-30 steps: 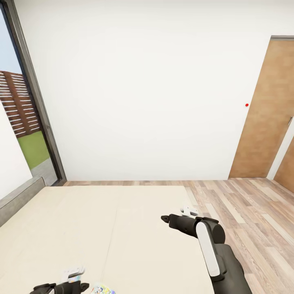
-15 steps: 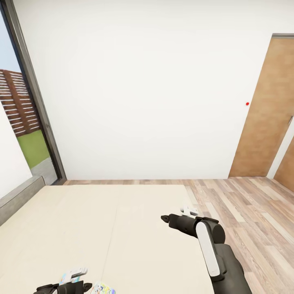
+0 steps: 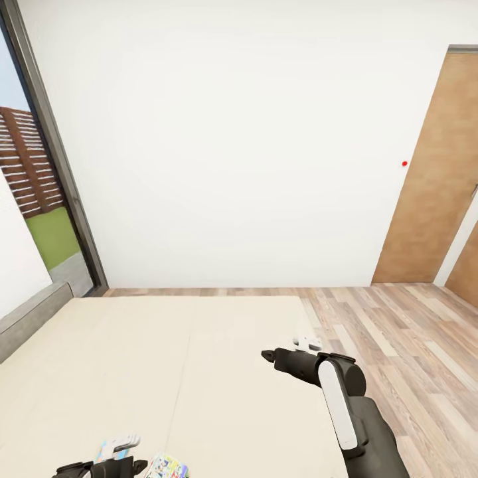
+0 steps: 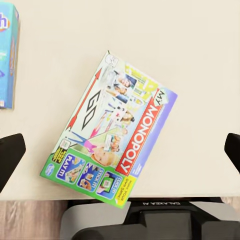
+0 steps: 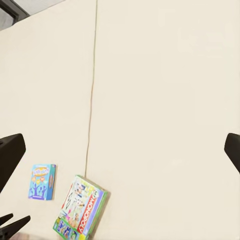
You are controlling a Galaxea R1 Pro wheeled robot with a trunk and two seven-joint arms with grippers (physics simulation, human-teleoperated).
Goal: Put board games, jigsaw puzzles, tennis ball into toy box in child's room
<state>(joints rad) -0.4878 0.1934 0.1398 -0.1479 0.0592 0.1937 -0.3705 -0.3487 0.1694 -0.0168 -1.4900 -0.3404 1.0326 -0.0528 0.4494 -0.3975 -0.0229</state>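
Two board games lie flat on the bed (image 3: 166,372). The white box with green edge and red Monopoly logo (image 4: 112,145) lies right under my left gripper (image 4: 120,152), which hangs open above it, one dark finger at each side of the picture. A small blue box (image 4: 7,55) lies beside it, apart. The right wrist view looks down from higher up on both: the blue box (image 5: 42,181) and the Monopoly box (image 5: 80,207). My right gripper (image 5: 120,150) is open and holds nothing. In the head view a corner of the Monopoly box (image 3: 164,467) shows at the lower edge.
The beige mattress reaches to a grey headboard (image 3: 30,318) and a tall dark-framed window (image 3: 40,166) at the left. Wood plank floor (image 3: 398,332) lies to the right of the bed, with a brown door (image 3: 435,179) in the white wall.
The head view has shifted a little, so the wall and door sit higher in the picture and slightly more of the Monopoly box shows. Both arms keep their places.
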